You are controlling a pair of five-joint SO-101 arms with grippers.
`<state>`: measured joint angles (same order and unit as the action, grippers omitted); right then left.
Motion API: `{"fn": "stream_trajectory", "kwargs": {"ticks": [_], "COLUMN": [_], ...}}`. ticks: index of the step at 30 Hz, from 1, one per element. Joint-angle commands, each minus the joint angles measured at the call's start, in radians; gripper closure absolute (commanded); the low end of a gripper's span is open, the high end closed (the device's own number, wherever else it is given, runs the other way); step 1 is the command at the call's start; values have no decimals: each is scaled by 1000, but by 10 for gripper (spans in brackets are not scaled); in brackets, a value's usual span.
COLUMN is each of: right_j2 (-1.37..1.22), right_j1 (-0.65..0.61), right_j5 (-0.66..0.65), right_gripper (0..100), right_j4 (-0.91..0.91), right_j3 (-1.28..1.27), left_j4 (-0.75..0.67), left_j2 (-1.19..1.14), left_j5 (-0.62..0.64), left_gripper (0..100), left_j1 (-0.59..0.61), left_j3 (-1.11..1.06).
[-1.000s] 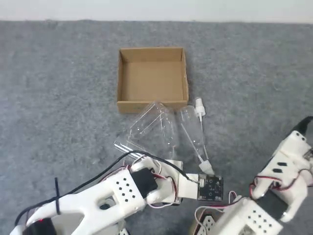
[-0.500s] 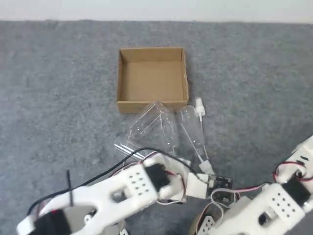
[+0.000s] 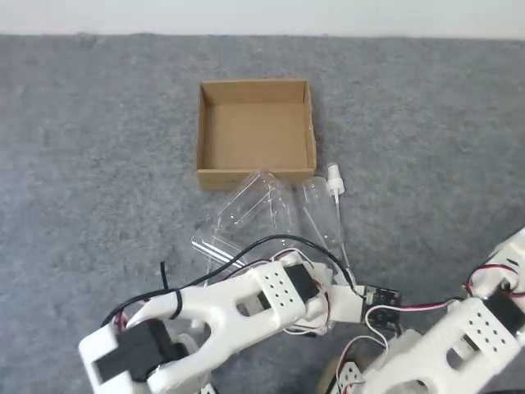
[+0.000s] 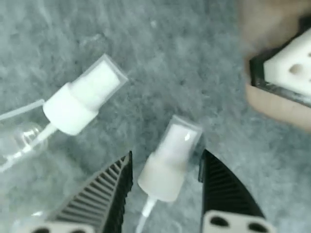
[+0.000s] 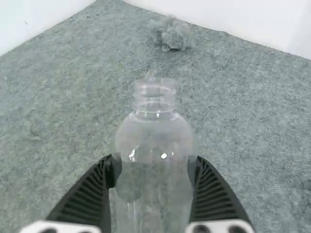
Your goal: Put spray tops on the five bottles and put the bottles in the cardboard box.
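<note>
Jaws of the left tool (image 4: 165, 162) stand spread either side of a loose spray top (image 4: 171, 155) lying on the grey tabletop (image 4: 194, 63), not pinching it. This top looks light, hard and smooth, so it may skid; its wide collar seems the surest place to grip, not the thin dip tube. A second spray top (image 4: 80, 102) lies just beside. The right tool (image 5: 154, 167) pinches a clear, uncapped bottle (image 5: 155, 131), probably thin-walled and easily squashed. From above an arm covers the loose top, but the high view gives the empty cardboard box (image 3: 254, 176) and clear bottles (image 3: 262, 209) lying near it.
</note>
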<state>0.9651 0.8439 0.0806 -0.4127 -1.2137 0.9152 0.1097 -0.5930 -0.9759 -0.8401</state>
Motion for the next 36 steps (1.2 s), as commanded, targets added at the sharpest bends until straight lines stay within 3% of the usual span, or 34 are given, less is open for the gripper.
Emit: {"fn": "stream_trajectory", "kwargs": {"ticks": [1, 8, 15, 23, 29, 36], "right_j2": [2, 2, 2, 2, 2, 2], "right_j1": [7, 7, 5, 5, 4, 4], "right_j5": [9, 9, 9, 9, 9, 9], "right_gripper": [991, 991, 991, 991, 991, 991], "right_j4": [24, 22, 21, 16, 16, 15], "right_j3": [75, 75, 74, 74, 74, 72], "left_j4": [6, 9, 123, 285, 284, 247], "left_j2": [-6, -20, -9, -9, -20, -21], "left_j5": [-3, -2, 28, 55, 89, 84], "left_gripper": [838, 944, 986, 955, 845, 852], "left_j1": [-8, -38, -35, -14, 49, 55], "left_j3": [56, 50, 71, 163, 162, 122]}}
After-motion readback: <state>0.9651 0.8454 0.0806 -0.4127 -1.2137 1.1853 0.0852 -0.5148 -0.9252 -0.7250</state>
